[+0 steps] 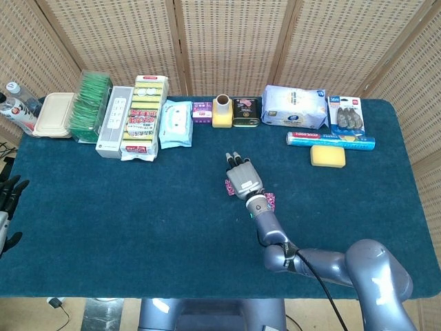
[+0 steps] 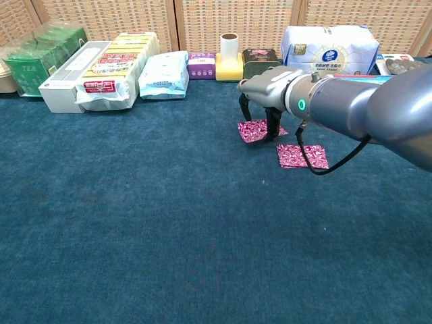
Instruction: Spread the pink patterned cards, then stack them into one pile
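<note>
Fingertips of the right hand (image 2: 264, 91) press one pink card (image 2: 254, 130). Second pink card (image 2: 302, 156) lies apart, just beside it. Left hand (image 1: 8, 196) hangs spread, holding nothing

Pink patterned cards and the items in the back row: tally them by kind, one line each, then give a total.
Pink patterned cards: 2 visible, one under the right hand
Boxes and packs: 9
Cans: 1
Tape rolls: 1
Foil rolls: 1
Sponges: 1
Bottles: 2
Total: 17
</note>
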Controlling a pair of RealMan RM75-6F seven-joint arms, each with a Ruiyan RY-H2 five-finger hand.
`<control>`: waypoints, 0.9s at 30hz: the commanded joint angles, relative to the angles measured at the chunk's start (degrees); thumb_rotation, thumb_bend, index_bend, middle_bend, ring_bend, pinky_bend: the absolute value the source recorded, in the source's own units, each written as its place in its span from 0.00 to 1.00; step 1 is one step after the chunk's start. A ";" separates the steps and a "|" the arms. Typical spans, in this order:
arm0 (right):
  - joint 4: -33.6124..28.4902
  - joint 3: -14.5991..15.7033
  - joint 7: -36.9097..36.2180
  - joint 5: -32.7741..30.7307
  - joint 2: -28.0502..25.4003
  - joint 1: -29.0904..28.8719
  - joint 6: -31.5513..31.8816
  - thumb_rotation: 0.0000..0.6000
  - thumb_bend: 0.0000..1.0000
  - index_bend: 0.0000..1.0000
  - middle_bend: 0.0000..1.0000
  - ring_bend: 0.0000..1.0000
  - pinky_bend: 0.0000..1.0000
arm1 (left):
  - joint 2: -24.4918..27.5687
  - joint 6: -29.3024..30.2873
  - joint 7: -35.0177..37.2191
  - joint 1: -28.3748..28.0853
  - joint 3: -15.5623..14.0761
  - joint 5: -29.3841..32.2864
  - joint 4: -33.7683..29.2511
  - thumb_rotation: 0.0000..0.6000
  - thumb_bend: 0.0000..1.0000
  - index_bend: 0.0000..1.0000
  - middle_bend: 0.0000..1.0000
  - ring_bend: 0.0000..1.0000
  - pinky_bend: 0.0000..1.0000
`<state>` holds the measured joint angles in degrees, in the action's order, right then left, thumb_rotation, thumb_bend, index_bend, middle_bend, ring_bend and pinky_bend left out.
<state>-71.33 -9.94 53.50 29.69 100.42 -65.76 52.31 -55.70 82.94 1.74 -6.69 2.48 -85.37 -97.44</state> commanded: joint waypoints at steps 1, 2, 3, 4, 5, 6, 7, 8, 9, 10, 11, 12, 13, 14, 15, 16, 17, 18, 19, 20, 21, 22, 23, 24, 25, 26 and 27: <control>-3.42 -0.56 1.84 -2.53 -1.59 0.70 3.83 1.00 0.33 0.37 0.02 0.00 0.26 | 0.35 0.03 0.87 0.07 -0.31 -0.66 0.14 1.00 0.09 0.00 0.00 0.00 0.08; -4.60 -0.61 2.57 -3.40 -2.06 0.97 5.27 1.00 0.33 0.37 0.02 0.00 0.26 | 0.49 0.15 1.22 0.10 -0.42 -1.01 0.22 1.00 0.09 0.00 0.00 0.00 0.08; -5.15 -0.64 2.93 -3.77 -2.27 1.05 5.80 1.00 0.33 0.37 0.02 0.00 0.26 | 0.53 0.20 1.35 0.12 -0.46 -1.13 0.26 1.00 0.09 0.00 0.00 0.00 0.08; -6.01 -0.70 3.43 -4.40 -2.67 1.23 6.69 1.00 0.33 0.37 0.02 0.00 0.26 | 0.59 0.32 1.54 0.15 -0.51 -1.36 0.33 1.00 0.09 0.00 0.00 0.00 0.08; -6.99 -0.82 3.87 -5.04 -3.10 1.44 7.65 1.00 0.33 0.37 0.02 0.00 0.26 | 0.64 0.42 1.74 0.17 -0.58 -1.62 0.40 1.00 0.09 0.00 0.00 0.00 0.08; -8.09 -1.08 4.13 -5.83 -3.57 1.82 9.02 1.00 0.33 0.37 0.02 0.00 0.26 | 0.73 0.46 2.01 0.17 -0.70 -1.94 0.43 1.00 0.09 0.00 0.00 0.00 0.08; -9.30 -1.18 4.59 -6.42 -3.96 2.09 10.29 1.00 0.33 0.38 0.02 0.00 0.26 | 0.84 0.46 2.31 0.18 -0.81 -2.19 0.49 1.00 0.09 0.00 0.00 0.00 0.08; -10.00 -1.21 4.96 -6.84 -4.19 2.26 11.07 1.00 0.33 0.38 0.02 0.00 0.26 | 0.92 0.44 2.50 0.17 -0.88 -2.36 0.53 1.00 0.09 0.00 0.00 0.00 0.08; -11.10 -1.23 5.61 -7.76 -4.49 2.59 12.50 1.00 0.33 0.38 0.02 0.00 0.26 | 1.07 0.45 2.91 0.17 -1.03 -2.68 0.59 1.00 0.09 0.00 0.00 0.00 0.08; -12.09 -1.32 6.18 -8.60 -4.69 2.83 13.62 1.00 0.33 0.38 0.02 0.00 0.26 | 1.21 0.52 3.31 0.20 -1.12 -2.94 0.68 1.00 0.09 0.00 0.00 0.00 0.08; -12.71 -1.41 6.49 -9.16 -4.78 3.00 14.32 1.00 0.33 0.39 0.02 0.00 0.26 | 1.29 0.59 3.57 0.22 -1.17 -3.09 0.74 1.00 0.10 0.00 0.00 0.00 0.08; -13.55 -1.57 6.81 -9.94 -4.86 3.27 15.32 1.00 0.33 0.39 0.02 0.00 0.26 | 1.39 0.70 3.93 0.27 -1.24 -3.28 0.84 1.00 0.10 0.00 0.00 0.00 0.08; -14.33 -1.70 7.07 -10.67 -4.87 3.55 16.22 1.00 0.33 0.39 0.02 0.00 0.26 | 1.49 0.78 4.25 0.30 -1.32 -3.48 0.96 1.00 0.10 0.00 0.00 0.00 0.08; -15.04 -1.80 7.35 -11.34 -4.85 3.80 17.05 1.00 0.33 0.39 0.02 0.00 0.26 | 1.58 0.81 4.57 0.31 -1.43 -3.73 1.06 1.00 0.09 0.00 0.00 0.00 0.08; -15.87 -1.93 7.68 -12.19 -4.75 4.13 18.05 1.00 0.33 0.39 0.02 0.00 0.26 | 1.70 0.84 4.97 0.32 -1.60 -4.12 1.18 1.00 0.09 0.00 0.00 0.00 0.08; -16.48 -1.97 7.89 -13.03 -4.51 4.47 18.92 1.00 0.33 0.40 0.02 0.00 0.26 | 1.80 0.87 5.26 0.31 -1.84 -4.64 1.27 1.00 0.10 0.00 0.00 0.00 0.08; -16.89 -2.09 8.19 -13.54 -4.23 4.63 19.83 1.00 0.33 0.40 0.02 0.00 0.26 | 1.90 0.94 5.58 0.33 -2.02 -5.08 1.38 1.00 0.09 0.00 0.00 0.00 0.08; -17.12 -2.22 8.46 -14.06 -3.64 4.85 20.97 1.00 0.33 0.40 0.02 0.00 0.26 | 2.00 1.13 5.95 0.37 -2.22 -5.59 1.52 1.00 0.10 0.00 0.00 0.00 0.08; -17.14 -2.33 8.67 -14.30 -3.12 4.96 21.84 1.00 0.33 0.40 0.02 0.00 0.27 | 2.06 1.30 6.20 0.42 -2.33 -5.91 1.62 1.00 0.09 0.00 0.00 0.00 0.08; -17.02 -2.47 9.03 -14.66 -2.40 5.08 22.91 1.00 0.33 0.40 0.02 0.00 0.27 | 2.13 1.52 6.50 0.48 -2.45 -6.24 1.73 1.00 0.09 0.00 0.00 0.00 0.08; -16.75 -2.59 9.36 -14.87 -1.73 5.13 23.88 1.00 0.33 0.40 0.02 0.00 0.27 | 2.21 1.68 6.79 0.54 -2.55 -6.51 1.83 1.00 0.09 0.00 0.00 0.00 0.08; -16.52 -2.69 9.55 -14.96 -1.26 5.16 24.50 1.00 0.33 0.40 0.02 0.00 0.27 | 2.24 1.80 7.00 0.58 -2.61 -6.66 1.94 1.00 0.09 0.00 0.00 0.00 0.08; -16.18 -2.85 9.79 -15.04 -0.64 5.20 25.22 1.00 0.33 0.41 0.02 0.00 0.27 | 2.26 1.97 7.25 0.62 -2.66 -6.83 2.08 1.00 0.09 0.00 0.00 0.00 0.08; -15.92 -2.96 9.95 -15.14 -0.22 5.25 25.65 1.00 0.33 0.41 0.02 0.00 0.27 | 2.28 2.09 7.38 0.65 -2.68 -6.94 2.16 1.00 0.09 0.00 0.00 0.00 0.08; -15.46 -3.14 10.18 -15.36 0.40 5.34 26.12 1.00 0.33 0.41 0.02 0.00 0.27 | 2.31 2.25 7.59 0.70 -2.72 -7.08 2.27 1.00 0.09 0.00 0.00 0.00 0.08; -15.00 -3.50 10.50 -15.65 1.12 5.41 26.63 1.00 0.33 0.41 0.02 0.00 0.27 | 2.34 2.37 7.85 0.72 -2.79 -7.28 2.40 1.00 0.09 0.00 0.00 0.00 0.08; -14.36 -3.94 10.71 -15.96 1.93 5.50 27.21 1.00 0.33 0.41 0.02 0.00 0.27 | 2.40 2.35 8.12 0.69 -2.92 -7.53 2.53 1.00 0.09 0.00 0.00 0.00 0.08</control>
<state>-86.56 -13.25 63.71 14.28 101.33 -60.48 78.78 -53.35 85.25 9.72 -6.01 -0.34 -92.75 -95.01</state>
